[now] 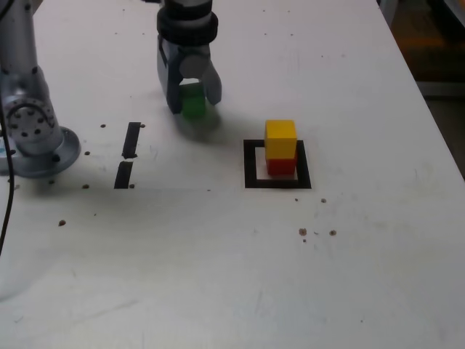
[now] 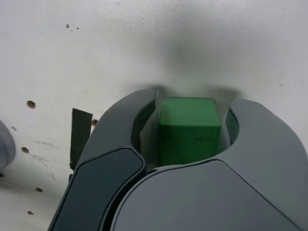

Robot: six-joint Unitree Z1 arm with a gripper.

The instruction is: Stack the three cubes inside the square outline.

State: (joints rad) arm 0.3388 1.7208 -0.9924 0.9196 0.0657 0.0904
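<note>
Nearest, in the exterior view, the square outline (image 1: pixel 251 166) lies on the table (image 1: pixel 218 269), with the red cube (image 1: pixel 281 166) standing inside it, toward that view's right side of the white centre, and the yellow cube (image 1: pixel 280 138) on top. Farther back, toward the exterior view's left, is the green cube (image 1: pixel 193 101), well apart from the outline and low at the table, between the fingers of the tool (image 1: pixel 194 99). The wrist view shows the jaws drawn in to about the cube's width, a pad close against each of two opposite sides, so I judge it gripped.

Two cubes are stacked, so the step in hand looks like picking up the last. Next calls for a straight lift to clear the yellow top, then a carry across and a gentle, level lowering.

The arm comes in from the exterior view's top edge, its fingers pointing down at the table.
</note>
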